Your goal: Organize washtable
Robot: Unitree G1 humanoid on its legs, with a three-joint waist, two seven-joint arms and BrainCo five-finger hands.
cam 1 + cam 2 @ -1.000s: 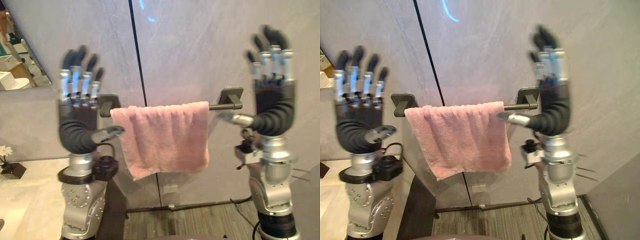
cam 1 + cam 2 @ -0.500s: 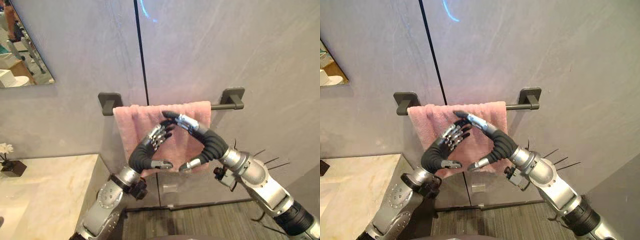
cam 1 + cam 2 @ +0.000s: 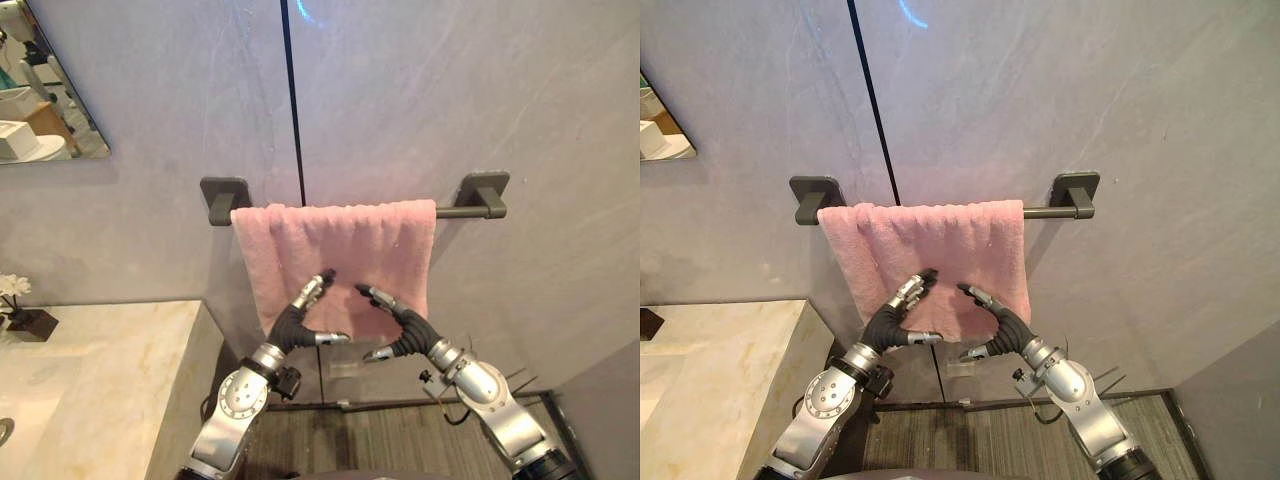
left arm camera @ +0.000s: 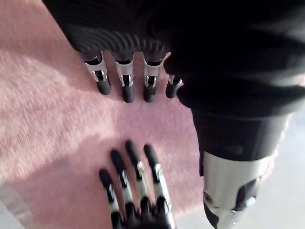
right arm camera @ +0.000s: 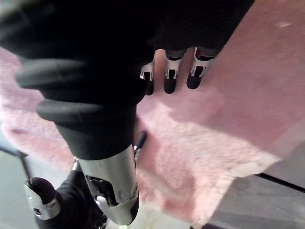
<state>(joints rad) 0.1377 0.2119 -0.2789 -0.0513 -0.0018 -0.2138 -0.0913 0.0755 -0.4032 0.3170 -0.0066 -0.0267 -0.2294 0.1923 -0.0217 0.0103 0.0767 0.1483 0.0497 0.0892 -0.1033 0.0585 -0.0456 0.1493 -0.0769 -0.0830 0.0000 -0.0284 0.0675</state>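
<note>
Pink towel hanging spread over wall rail.
Left hand and right hand are dropping lower towards its bottom edge, fingers outstretched, holding nothing.

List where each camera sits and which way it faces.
Left eye: on the head, facing the towel on its rail; shows left hand and right hand.
Right eye: beside it, same scene.
Left wrist: on the left arm, along its straight fingers at the towel; right hand's fingers too.
Right wrist: on the right arm, along its straight fingers at the towel.
All share the towel.
</note>
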